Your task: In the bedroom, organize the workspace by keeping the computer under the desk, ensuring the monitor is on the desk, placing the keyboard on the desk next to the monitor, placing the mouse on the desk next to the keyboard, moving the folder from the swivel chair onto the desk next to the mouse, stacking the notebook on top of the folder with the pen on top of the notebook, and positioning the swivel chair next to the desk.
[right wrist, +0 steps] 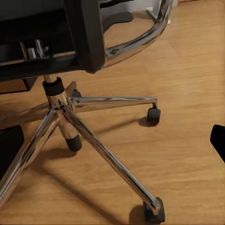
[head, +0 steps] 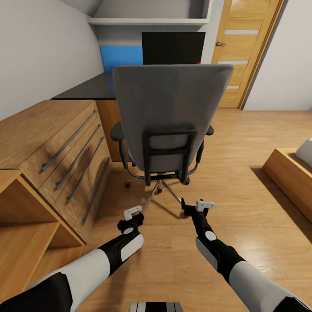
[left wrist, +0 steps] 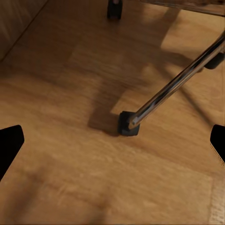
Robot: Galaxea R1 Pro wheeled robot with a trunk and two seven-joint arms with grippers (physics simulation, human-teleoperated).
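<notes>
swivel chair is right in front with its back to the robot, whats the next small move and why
Probably lift both arms toward the swivel chair. Its grey back faces the robot and hides the seat, while the left end effector and right end effector hang low near the chrome base, both apparently open and empty. The desk lies beyond the chair.

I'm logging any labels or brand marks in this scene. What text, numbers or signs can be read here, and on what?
None can be read.
swivel chair: plain grey back, no label or logo.
monitor: black screen, blank.
Wooden drawer unit: no marks, only dark bar handles.
Door: no sign or number.
Left gripper and right gripper: no visible print.
</notes>
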